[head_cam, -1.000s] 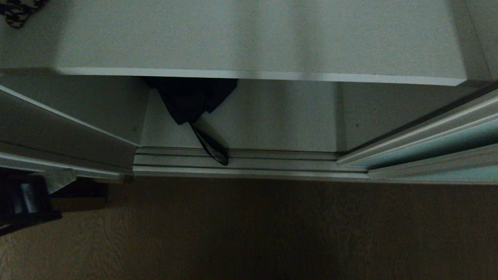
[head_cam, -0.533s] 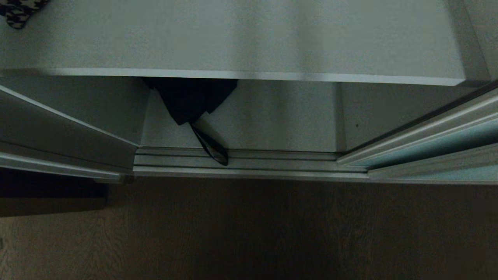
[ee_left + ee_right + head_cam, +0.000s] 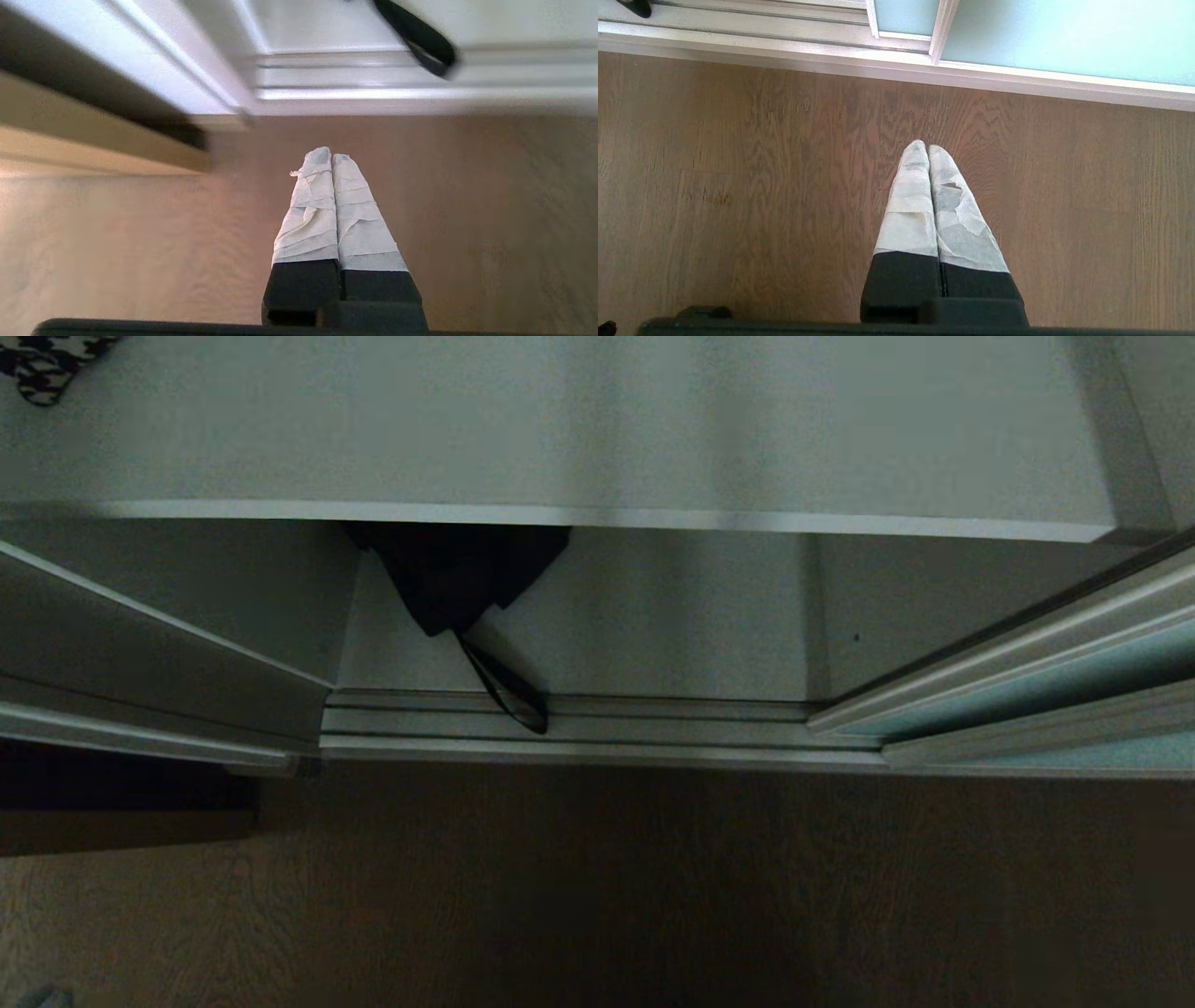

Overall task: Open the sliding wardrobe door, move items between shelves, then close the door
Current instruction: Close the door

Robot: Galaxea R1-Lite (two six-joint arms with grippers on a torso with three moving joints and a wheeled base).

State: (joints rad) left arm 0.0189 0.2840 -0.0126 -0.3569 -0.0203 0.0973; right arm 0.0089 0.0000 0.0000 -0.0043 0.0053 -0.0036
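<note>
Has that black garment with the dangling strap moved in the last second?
No. The black garment lies in the same spot under the upper shelf, its strap hanging over the same point of the door track.

Brown wood-grain floor [image 3: 653,896] runs up to the silver track [image 3: 597,728]. A houndstooth cloth [image 3: 42,364] lies far left, partly cut off.

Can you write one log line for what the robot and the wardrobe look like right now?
door: open | black garment: lower shelf, strap across track | left gripper: shut, empty, above floor | right gripper: shut, empty, above floor
</note>
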